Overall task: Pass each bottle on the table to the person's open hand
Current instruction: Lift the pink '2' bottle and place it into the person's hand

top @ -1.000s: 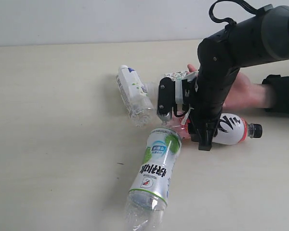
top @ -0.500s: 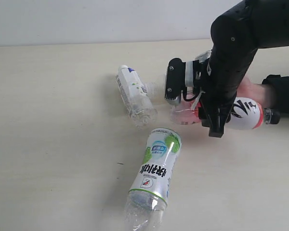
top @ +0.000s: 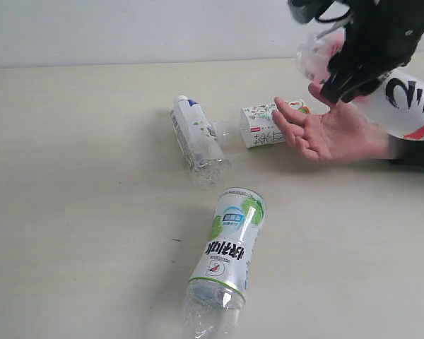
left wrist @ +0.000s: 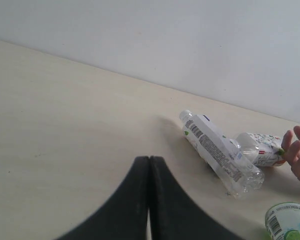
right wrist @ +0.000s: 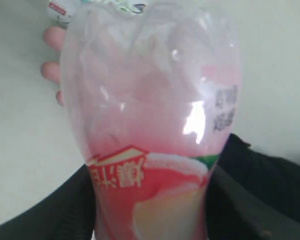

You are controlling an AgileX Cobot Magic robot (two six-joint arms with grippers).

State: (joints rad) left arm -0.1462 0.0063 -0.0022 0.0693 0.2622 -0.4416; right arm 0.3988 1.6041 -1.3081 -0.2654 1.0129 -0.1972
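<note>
My right gripper (top: pixel 364 67) is shut on the pink-white "2" bottle (top: pixel 403 102), held in the air above the person's open hand (top: pixel 332 134); that pink bottle (right wrist: pixel 150 150) fills the right wrist view between the black fingers (right wrist: pixel 55 215). Three bottles lie on the table (top: pixel 78 212): the white-blue one (top: pixel 196 141), the floral one (top: pixel 263 126) partly behind the hand, and the lime-label one (top: pixel 227 247) nearest the front. My left gripper (left wrist: pixel 149 165) is shut and empty, off the exterior view, with the white-blue bottle (left wrist: pixel 217 150) ahead of it.
The person's dark sleeve (top: pixel 420 152) lies at the table's right edge. A pale wall (top: pixel 127 28) runs behind the table. In the left wrist view the person's fingertips (left wrist: pixel 297 152) and the lime bottle's end (left wrist: pixel 290 222) show at the frame's edge.
My right gripper has lifted the pink "2" bottle off the table and carried it up and to the right, above the hand. The floral bottle behind it is now uncovered.
</note>
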